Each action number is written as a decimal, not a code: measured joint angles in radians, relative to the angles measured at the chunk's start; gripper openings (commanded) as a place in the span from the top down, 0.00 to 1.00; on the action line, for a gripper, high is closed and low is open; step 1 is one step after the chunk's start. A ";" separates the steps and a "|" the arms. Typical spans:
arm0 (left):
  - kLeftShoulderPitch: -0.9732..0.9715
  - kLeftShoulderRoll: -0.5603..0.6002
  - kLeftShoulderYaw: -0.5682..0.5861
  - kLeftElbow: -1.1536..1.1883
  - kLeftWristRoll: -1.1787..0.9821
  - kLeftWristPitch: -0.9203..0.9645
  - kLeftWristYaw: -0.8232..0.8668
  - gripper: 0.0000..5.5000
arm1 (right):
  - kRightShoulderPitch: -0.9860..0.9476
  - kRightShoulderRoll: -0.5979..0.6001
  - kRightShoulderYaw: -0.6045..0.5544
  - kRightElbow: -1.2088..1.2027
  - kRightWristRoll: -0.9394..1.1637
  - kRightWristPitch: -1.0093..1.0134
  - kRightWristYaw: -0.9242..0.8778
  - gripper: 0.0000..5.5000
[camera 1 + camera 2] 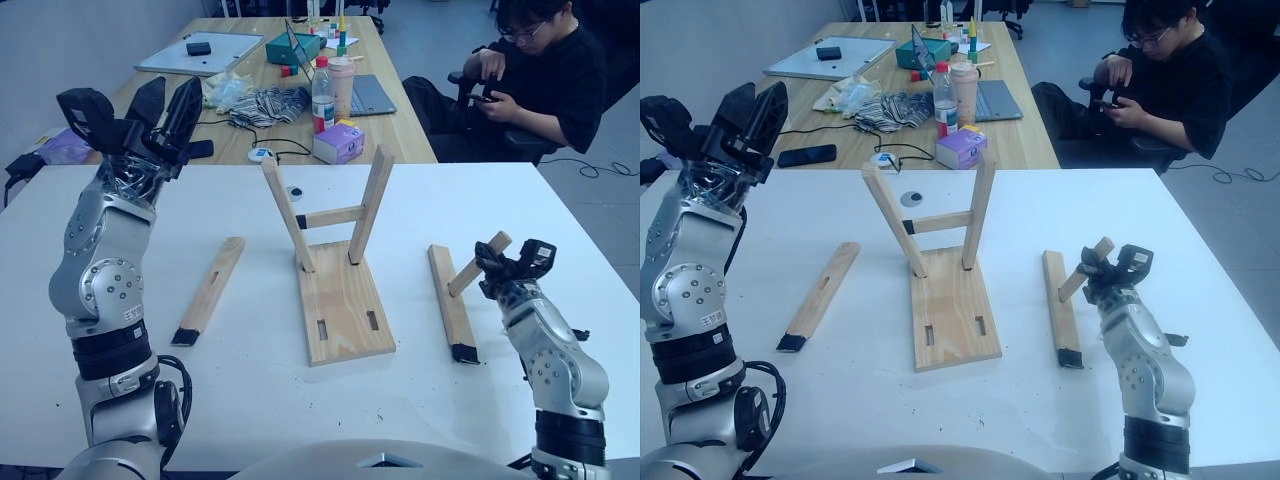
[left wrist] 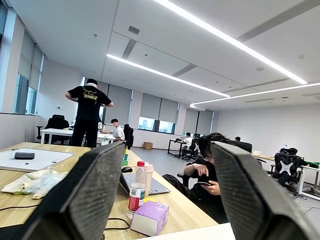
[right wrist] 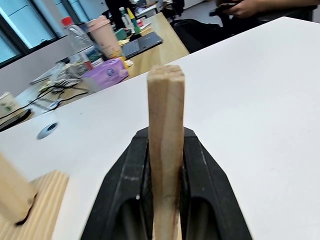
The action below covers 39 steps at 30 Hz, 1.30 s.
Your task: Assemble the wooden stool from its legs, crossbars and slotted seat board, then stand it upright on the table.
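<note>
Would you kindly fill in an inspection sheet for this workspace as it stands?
Surface: white table, nothing spilled.
Job's things: seat board flat, two fitted legs and fitted crossbar on it; left loose leg and right loose leg lying beside.
Clutter: round grommet.
Grippers: left gripper open, raised; right gripper shut on held crossbar.
Cables: cables on wooden desk behind.
Surroundings: laptop, bottle on that desk.

Your left hand point(image 2: 166, 148) hangs wide open, fingers point(image 2: 75, 200) framing a water bottle point(image 2: 135, 192) and a purple box point(image 2: 150, 223) on the wooden bench point(image 2: 176, 210).
</note>
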 measured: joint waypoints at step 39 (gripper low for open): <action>-0.009 0.007 -0.017 0.035 0.020 0.002 -0.024 0.43 | 0.008 -0.148 0.064 0.727 -0.248 -0.842 0.510 0.67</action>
